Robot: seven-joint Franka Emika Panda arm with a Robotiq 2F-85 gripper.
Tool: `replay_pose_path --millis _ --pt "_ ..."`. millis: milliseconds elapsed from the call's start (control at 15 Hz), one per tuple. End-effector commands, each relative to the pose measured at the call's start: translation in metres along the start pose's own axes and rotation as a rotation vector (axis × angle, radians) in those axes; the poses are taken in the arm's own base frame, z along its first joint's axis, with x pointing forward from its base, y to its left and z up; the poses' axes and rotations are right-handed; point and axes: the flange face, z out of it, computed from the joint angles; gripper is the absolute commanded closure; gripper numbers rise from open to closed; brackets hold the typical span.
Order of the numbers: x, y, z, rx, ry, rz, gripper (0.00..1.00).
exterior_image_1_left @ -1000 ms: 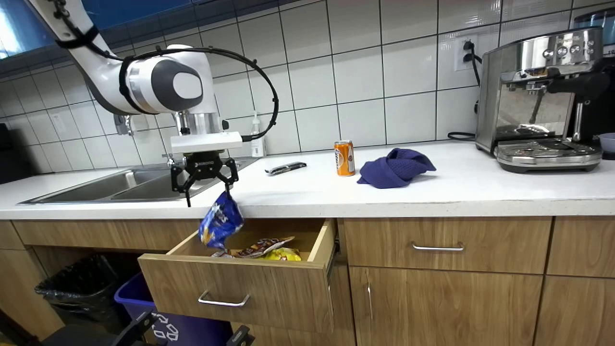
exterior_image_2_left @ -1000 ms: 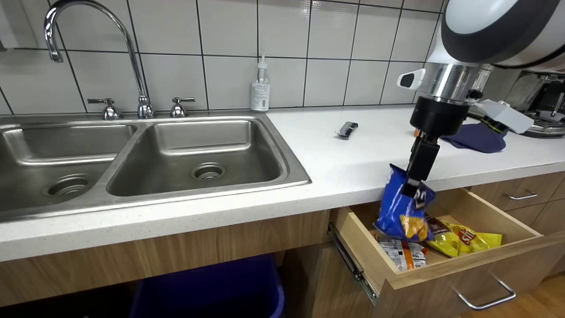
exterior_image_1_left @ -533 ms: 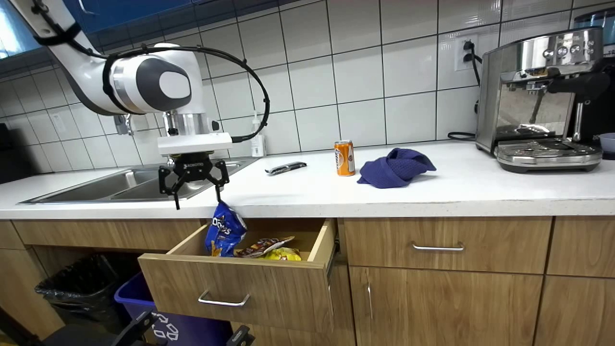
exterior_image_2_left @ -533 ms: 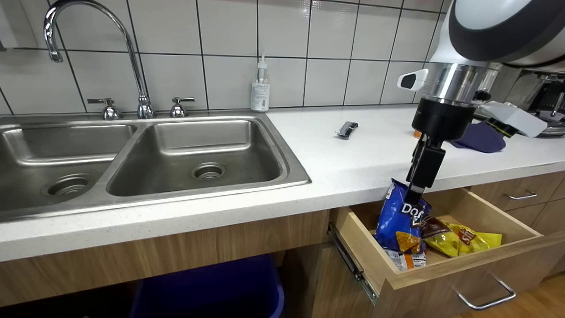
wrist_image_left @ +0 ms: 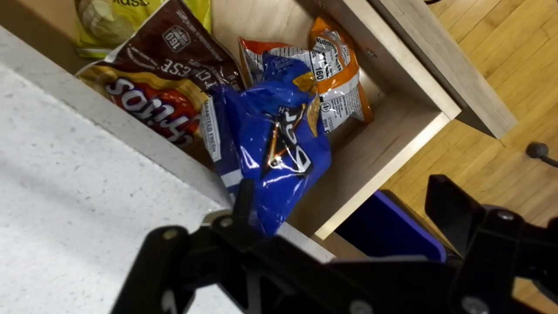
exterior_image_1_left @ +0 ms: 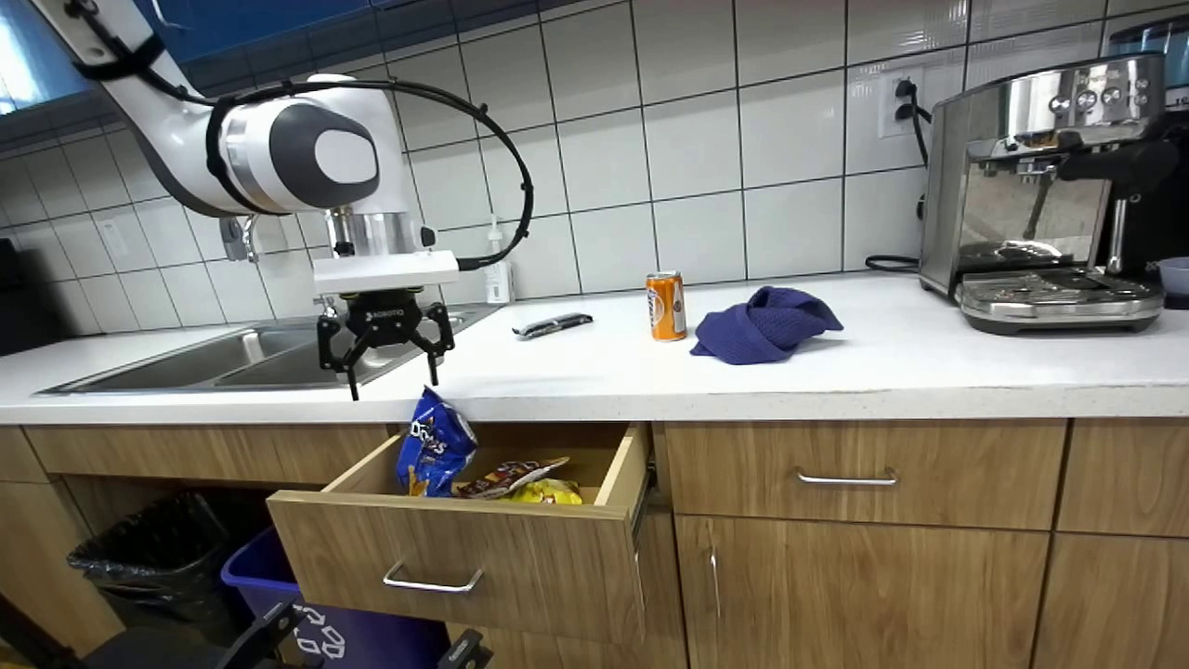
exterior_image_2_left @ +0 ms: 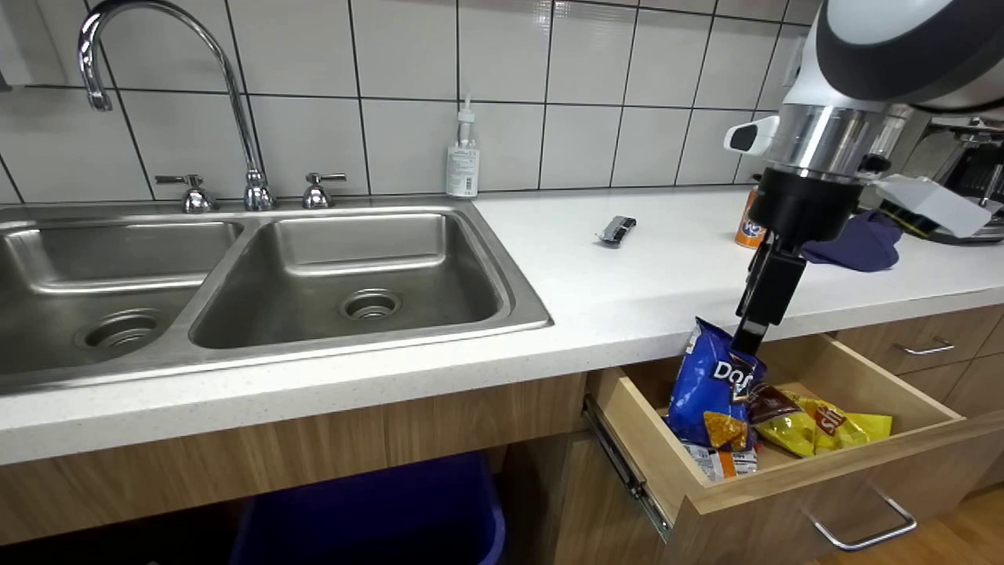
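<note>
One blue bag [exterior_image_1_left: 435, 452], in drawer [exterior_image_1_left: 520, 562], spread gripper [exterior_image_1_left: 394, 390] above

Blue snack bag [wrist_image_left: 279, 144]: one
Brown snack bag [wrist_image_left: 196, 56]: one
Yellow snack bag [wrist_image_left: 109, 26]: one
Orange-and-white snack bag [wrist_image_left: 342, 80]: one for sure, maybe more, hard to tell
All snack bags: at least four
Pulled-out drawer [exterior_image_1_left: 520, 557]: one
Fingers [exterior_image_1_left: 433, 369] on the robot's gripper [exterior_image_1_left: 394, 390]: two
Sink bowls [exterior_image_2_left: 439, 290]: two
Drain holes [exterior_image_2_left: 370, 304]: two
Tall tap [exterior_image_2_left: 252, 159]: one
Tap handles [exterior_image_2_left: 198, 196]: two
Pump bottle [exterior_image_2_left: 463, 166]: one
Orange can [exterior_image_1_left: 666, 307]: one
Blue cloth [exterior_image_1_left: 764, 327]: one
Coffee machine [exterior_image_1_left: 1031, 186]: one
Blue bin [exterior_image_1_left: 390, 641]: one
Bin lined with black plastic [exterior_image_1_left: 153, 590]: one
</note>
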Motion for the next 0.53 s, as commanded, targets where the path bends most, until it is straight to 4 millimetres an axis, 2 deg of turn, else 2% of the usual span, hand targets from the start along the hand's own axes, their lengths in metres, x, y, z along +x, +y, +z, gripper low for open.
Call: replay_pose_path --millis 0,467 --pt "-0.012 -0.001 0.004 0.009 -0.008 0.017 0.0" --pt "-0.012 0.01 0.031 0.027 0.007 0.051 0.0"
